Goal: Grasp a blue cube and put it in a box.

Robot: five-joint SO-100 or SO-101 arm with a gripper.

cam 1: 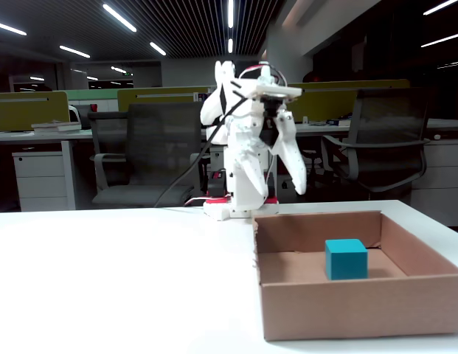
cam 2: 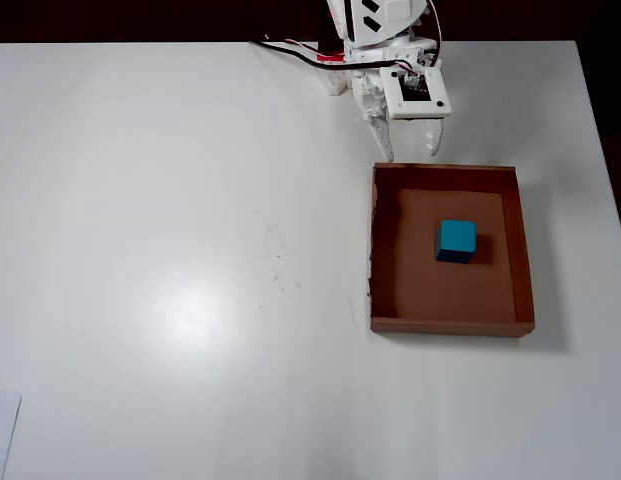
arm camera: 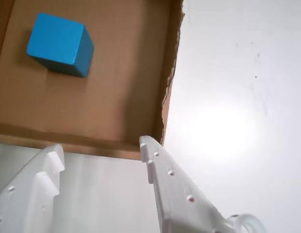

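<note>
In the wrist view, the blue cube (arm camera: pixel 60 44) sits at eleven o'clock on the floor of the box (arm camera: pixel 116 97), while the gripper (arm camera: pixel 99 150) is spread and empty at six.

In the fixed view, the cube rests upright inside the box, the arm (cam 1: pixel 247 140) raised behind at twelve o'clock.

In the overhead view, the gripper hangs just beyond the box's twelve o'clock wall (cam 2: pixel 445 168). Dropping carelessly, a finger could catch that wall and drag the box.

surface: white table (cam 2: pixel 170 200) | on it, overhead view: brown cardboard box (cam 2: pixel 523 250) at right, arm base (cam 2: pixel 335 75) at far edge, white object (cam 2: pixel 0 435) at near-left corner, partly cropped
</note>
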